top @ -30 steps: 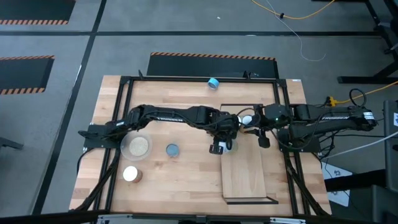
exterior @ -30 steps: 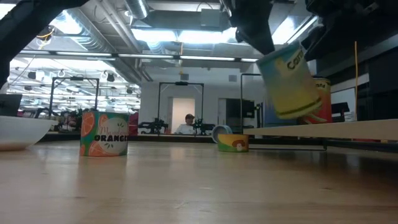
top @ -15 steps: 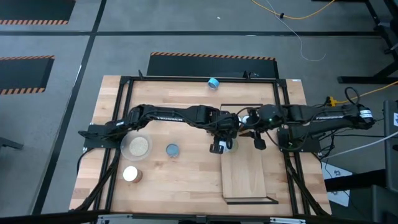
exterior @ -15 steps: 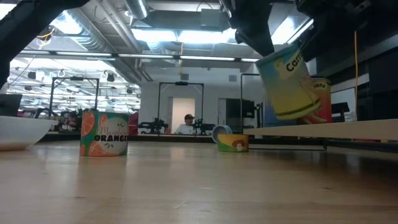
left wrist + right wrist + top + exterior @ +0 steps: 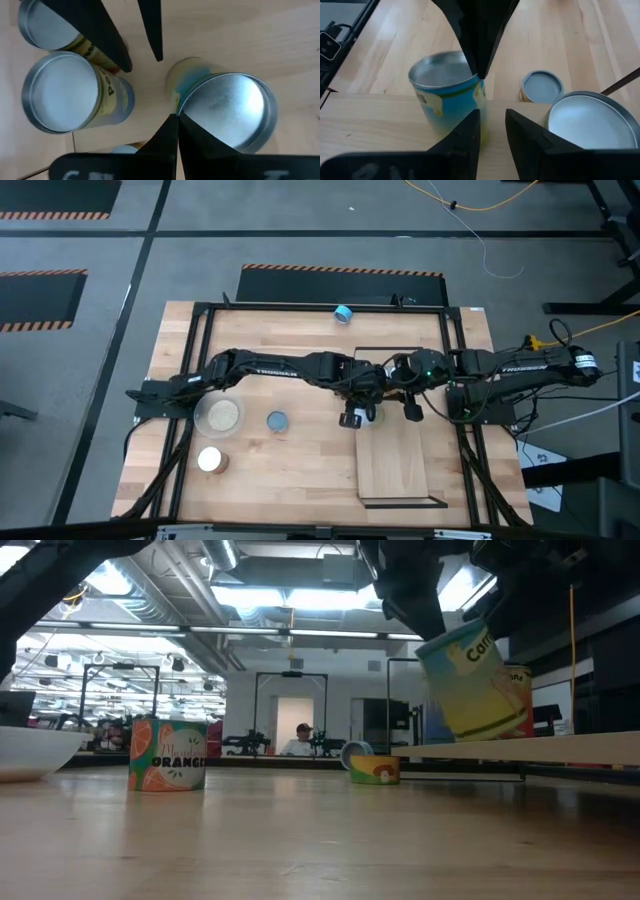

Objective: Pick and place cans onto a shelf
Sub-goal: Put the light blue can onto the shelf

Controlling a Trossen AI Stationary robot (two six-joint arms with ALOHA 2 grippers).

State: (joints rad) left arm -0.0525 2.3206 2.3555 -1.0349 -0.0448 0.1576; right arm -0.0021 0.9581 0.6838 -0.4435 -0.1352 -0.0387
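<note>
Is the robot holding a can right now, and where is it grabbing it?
Yes. The left gripper holds the blue and yellow can by its rim, tilted above the shelf. The right gripper holds nothing.

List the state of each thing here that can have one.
left gripper: shut on the corn can at its rim
corn can: tilted, lifted
right gripper: open, empty
orange can: upright
far can: tipped over
</note>
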